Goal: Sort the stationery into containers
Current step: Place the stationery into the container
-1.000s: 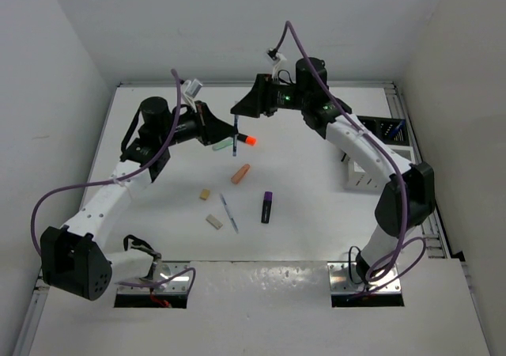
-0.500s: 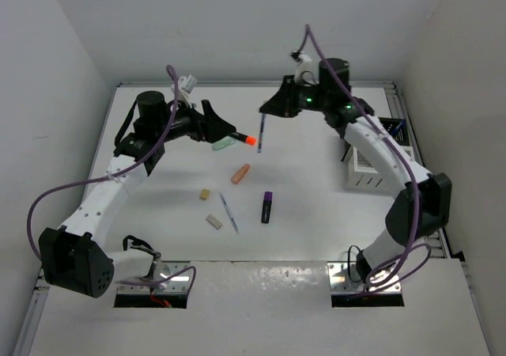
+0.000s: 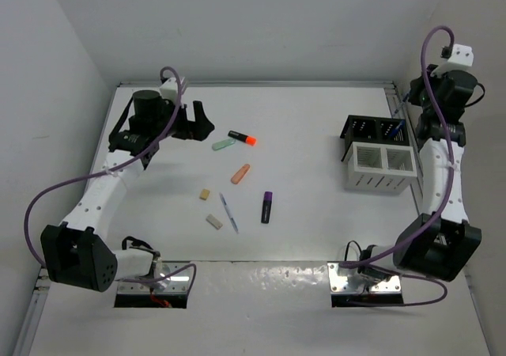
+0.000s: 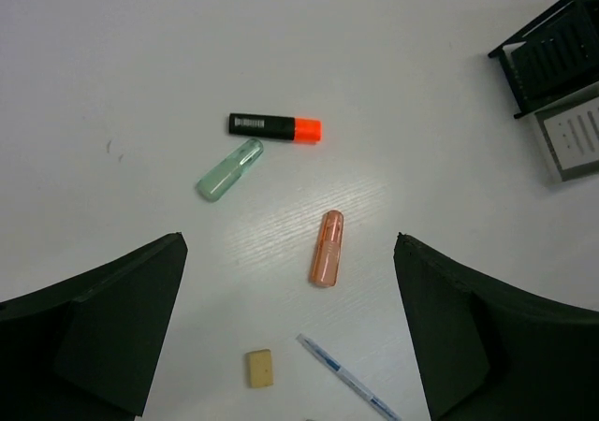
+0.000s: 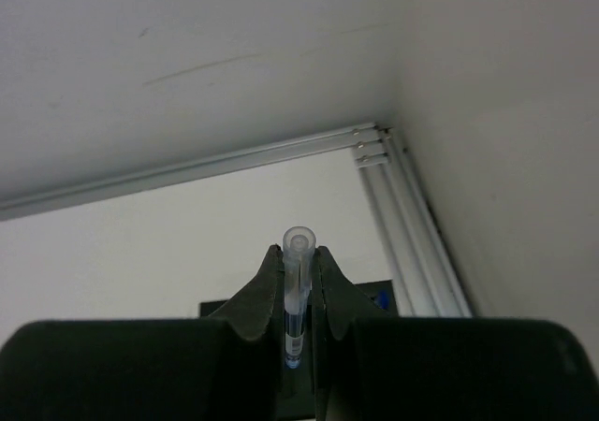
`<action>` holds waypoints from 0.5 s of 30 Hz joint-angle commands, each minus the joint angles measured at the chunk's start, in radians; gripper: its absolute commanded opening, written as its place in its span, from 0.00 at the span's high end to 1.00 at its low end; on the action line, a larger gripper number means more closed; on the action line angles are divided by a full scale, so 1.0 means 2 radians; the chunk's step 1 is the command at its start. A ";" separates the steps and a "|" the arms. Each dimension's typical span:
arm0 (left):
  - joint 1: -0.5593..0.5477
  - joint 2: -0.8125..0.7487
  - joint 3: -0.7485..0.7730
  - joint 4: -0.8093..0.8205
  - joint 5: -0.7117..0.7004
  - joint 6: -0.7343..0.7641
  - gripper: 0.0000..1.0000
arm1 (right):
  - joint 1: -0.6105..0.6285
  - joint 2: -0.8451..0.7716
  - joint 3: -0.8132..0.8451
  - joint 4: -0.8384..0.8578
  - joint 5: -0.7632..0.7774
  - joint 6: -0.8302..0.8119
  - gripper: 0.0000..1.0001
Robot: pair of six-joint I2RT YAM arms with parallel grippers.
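1. Pinching a thin pen, the right claw is pressed tight on it, at the upper right of the top view, near the black organiser.
2. That pen looks light, stiff and slippery; a hold near its middle should stop it swinging.
3. The left claw is spread wide, holding nothing, above the orange highlighter on the counter.

White shells cover the left arm and right arm between black joints, purple cables loop alongside; the left gripper shows matte black, perhaps plastic, wedge fingers
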 commanded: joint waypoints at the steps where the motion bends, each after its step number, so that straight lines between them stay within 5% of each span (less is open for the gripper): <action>1: 0.009 0.000 -0.017 0.012 -0.003 0.007 0.00 | 0.001 0.020 -0.005 0.064 0.095 -0.029 1.00; 6: 0.014 -0.001 -0.033 0.015 -0.010 0.013 0.00 | 0.023 0.042 -0.038 0.112 0.170 -0.048 1.00; 15: 0.014 0.001 -0.064 0.019 -0.020 0.058 0.00 | 0.009 0.091 -0.046 0.089 0.162 -0.005 1.00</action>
